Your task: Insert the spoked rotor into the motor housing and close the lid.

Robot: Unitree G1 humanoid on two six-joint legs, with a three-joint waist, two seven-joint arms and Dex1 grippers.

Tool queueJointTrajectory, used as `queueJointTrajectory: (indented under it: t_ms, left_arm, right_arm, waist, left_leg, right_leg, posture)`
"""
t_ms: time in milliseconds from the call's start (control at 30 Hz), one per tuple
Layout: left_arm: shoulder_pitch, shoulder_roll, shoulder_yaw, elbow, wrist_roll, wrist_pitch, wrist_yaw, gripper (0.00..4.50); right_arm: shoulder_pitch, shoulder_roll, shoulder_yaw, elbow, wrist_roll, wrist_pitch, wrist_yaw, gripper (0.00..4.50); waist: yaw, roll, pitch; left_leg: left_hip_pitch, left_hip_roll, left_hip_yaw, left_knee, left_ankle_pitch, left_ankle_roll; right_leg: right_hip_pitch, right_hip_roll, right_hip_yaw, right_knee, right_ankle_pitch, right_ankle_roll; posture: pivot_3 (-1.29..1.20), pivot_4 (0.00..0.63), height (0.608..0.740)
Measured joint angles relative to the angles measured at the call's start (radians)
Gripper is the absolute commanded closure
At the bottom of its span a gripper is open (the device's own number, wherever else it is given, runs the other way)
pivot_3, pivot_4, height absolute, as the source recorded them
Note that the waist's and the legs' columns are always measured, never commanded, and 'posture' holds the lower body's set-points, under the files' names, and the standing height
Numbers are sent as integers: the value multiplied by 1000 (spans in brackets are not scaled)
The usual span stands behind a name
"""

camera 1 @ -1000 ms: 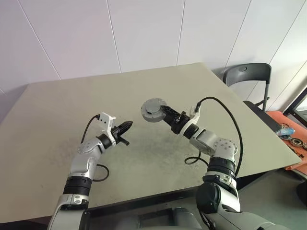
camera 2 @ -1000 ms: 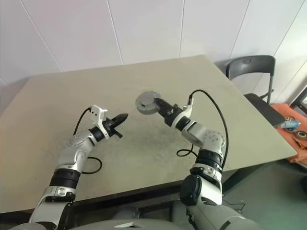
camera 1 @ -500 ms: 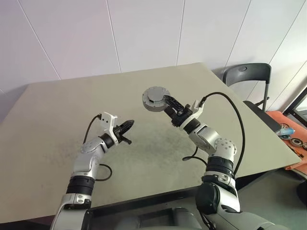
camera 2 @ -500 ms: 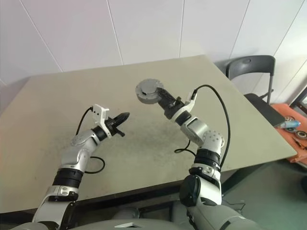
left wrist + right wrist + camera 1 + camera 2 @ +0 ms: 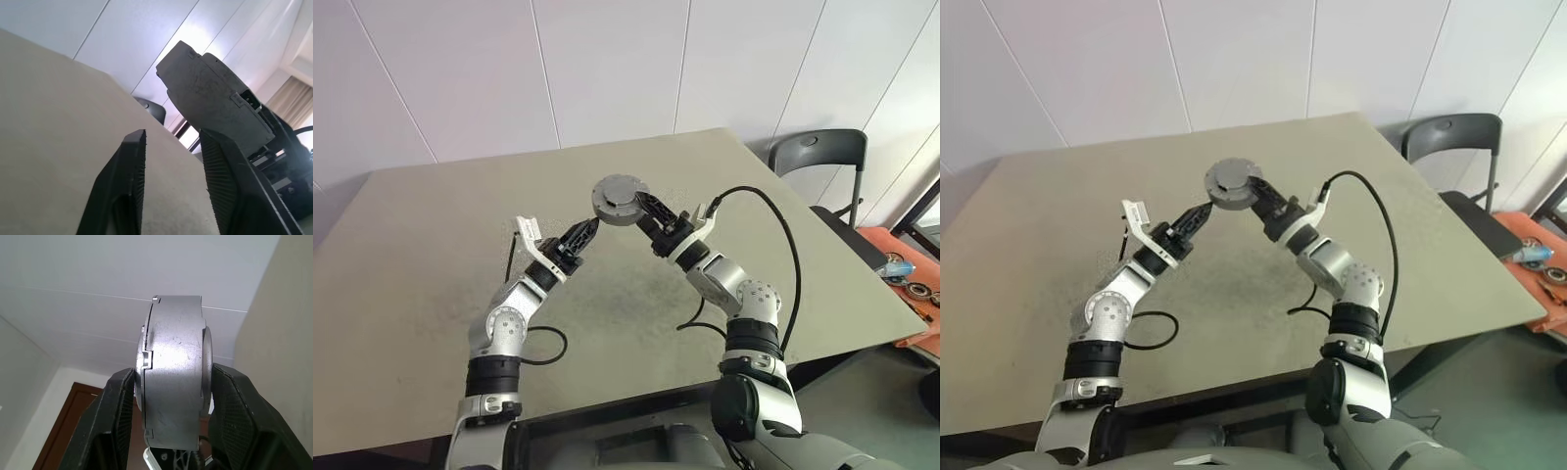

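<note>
Right jaws: clamped on a round grey motor housing (image 5: 173, 377), one black finger on each flat face, the disc lying roughly flat between them.
Right gripper (image 5: 641, 210): held up off the tabletop (image 5: 431, 245), aimed toward its far edge and slightly to the left, the grey disc at its tip.
Left jaws: apart, with a clear gap between the two ribbed fingers (image 5: 128, 176); a second ago they were pressed together.
Left gripper (image 5: 582, 235): has risen and swung in toward the middle, so its tips now sit just beside the lower left rim of the held disc; whether they touch it I cannot tell.
Motor housing: in the air above the middle of the tabletop, closed grey casing outward with a seam and small notches on its rim; no copper windings can be seen from here.
Spoked rotor: I cannot pick it out as a separate piece.
What changed: the left arm closed the distance and opened up, while the right arm brought the disc a little toward it.
What it means: this looks like a two-handed step on the housing, probably a handover or a grip on one half; the lid's state is unclear.
Tabletop: bare beige surface beneath both arms.
Beyond: a dark chair (image 5: 818, 157) stands by the far right corner.
</note>
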Motion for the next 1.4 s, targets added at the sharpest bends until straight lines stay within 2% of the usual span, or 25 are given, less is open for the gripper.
queueJointTrajectory:
  t_ms: [167, 467, 633, 667, 833, 1167, 1233, 1267, 1400]
  left_arm:
    - [-1, -2, 25, -17, -53, 37, 18, 4]
    - [-5, -28, 31, -34, -146, 117, 33, 0]
    - [-67, -75, 82, -3, -210, 120, 82, 0]
    - [-80, -83, 93, 11, -223, 120, 98, 394]
    - [-89, -85, 119, 37, -247, 131, 146, 1753]
    - [-78, -88, 133, 39, -291, 158, 156, 1964]
    - [-70, -89, 133, 33, -297, 162, 156, 1969]
    - [-68, -90, 133, 28, -299, 164, 153, 1970]
    - [-61, -105, 128, 14, -309, 183, 151, 1970]
  right_arm:
    - [0, 0, 14, 0, 2, -4, 5, 2445]
    - [0, 0, 67, 0, 2, 16, 15, 2445]
    - [0, -1, 102, -1, 2, 33, 25, 2445]
    - [0, -1, 107, -3, 2, 32, 26, 2445]
    - [4, -2, 118, -3, -3, 30, 26, 2445]
    - [18, -3, 137, -23, -37, 20, 57, 2445]
    - [22, -3, 143, -25, -42, 16, 65, 1703]
    - [22, -3, 144, -25, -43, 14, 65, 1499]
    - [22, -2, 153, -33, -45, 9, 77, 170]
  waist:
    - [0, 0, 0]
    - [0, 0, 0]
    - [1, 0, 0]
    - [1, 0, 0]
    - [1, 0, 0]
    - [1, 0, 0]
    - [0, 0, 0]
    - [1, 0, 0]
    - [1, -1, 0]
  left_leg:
    - [0, 0, 0, 0, 0, 0]
    - [0, 0, 1, 0, 0, 0]
    - [0, 0, 1, 1, 0, 0]
    - [0, 0, 1, 1, 0, 0]
    - [0, 0, 1, 1, 0, 0]
    - [0, 0, 2, 1, 0, 0]
    - [0, 0, 2, 1, 0, 0]
    - [0, 0, 2, 1, 0, 0]
    - [0, 0, 2, 1, 0, 0]
  right_leg:
    - [0, 1, 0, 0, 0, 0]
    - [0, 1, 0, 0, 0, -1]
    - [0, 1, 0, 0, 1, -1]
    - [0, 1, 0, 0, 1, -1]
    - [0, 2, 0, 0, 1, -1]
    - [0, 2, 1, 0, 1, -1]
    - [0, 2, 1, 0, 1, -1]
    - [0, 2, 1, 0, 1, -1]
    - [1, 2, 1, -1, 1, -1]
  posture:
    - [0, 0, 740]
    - [0, 0, 740]
    - [0, 0, 740]
    - [0, 0, 740]
    - [0, 0, 740]
    - [0, 0, 740]
    - [0, 0, 740]
    - [0, 0, 740]
    - [0, 0, 740]
